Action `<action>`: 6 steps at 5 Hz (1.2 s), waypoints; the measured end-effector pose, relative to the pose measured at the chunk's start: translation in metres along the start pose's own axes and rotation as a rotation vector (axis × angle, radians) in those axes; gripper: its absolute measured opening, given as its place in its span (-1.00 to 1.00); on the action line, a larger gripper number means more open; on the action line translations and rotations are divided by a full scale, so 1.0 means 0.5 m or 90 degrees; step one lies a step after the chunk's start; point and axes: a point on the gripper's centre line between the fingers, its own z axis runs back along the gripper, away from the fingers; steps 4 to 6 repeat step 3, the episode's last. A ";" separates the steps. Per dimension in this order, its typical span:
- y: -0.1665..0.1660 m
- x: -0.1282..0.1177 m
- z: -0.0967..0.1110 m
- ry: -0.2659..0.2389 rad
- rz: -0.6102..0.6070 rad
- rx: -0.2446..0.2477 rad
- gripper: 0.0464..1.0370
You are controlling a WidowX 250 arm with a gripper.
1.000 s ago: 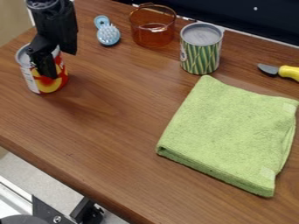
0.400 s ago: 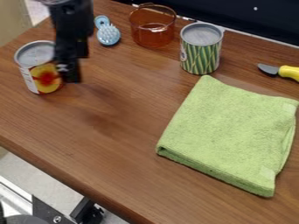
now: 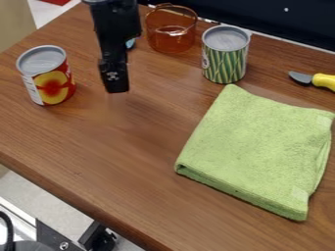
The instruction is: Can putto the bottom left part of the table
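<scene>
Can with a silver metal top and a red-and-yellow label (image 3: 50, 85) stands upright on the left part of the brown wooden table (image 3: 140, 166), and is probably the one meant. It looks stiff and hardly fragile; if full, as the closed top suggests, it should feel heavy for its size, and the smooth label may slip under a weak squeeze. The best hold is likely across the round wall, around mid-height and below the raised rim, with the can kept upright.

The black robot gripper (image 3: 116, 88) hangs to the right of this can in the view, near it but apart. Whether it is released or clenched I cannot tell, though nothing shows in its grasp. Farther right, beyond the gripper, stands a green-and-gold striped can (image 3: 224, 59). A lower left resting spot would probably call for moving the red-and-yellow one towards the near edge.
</scene>
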 end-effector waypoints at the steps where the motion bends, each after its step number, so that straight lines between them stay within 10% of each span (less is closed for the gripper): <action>1: -0.022 0.029 0.001 0.012 0.089 -0.009 0.92; 3: -0.042 0.058 0.014 0.020 0.300 -0.035 0.93; 6: -0.042 0.058 0.014 0.020 0.300 -0.035 0.93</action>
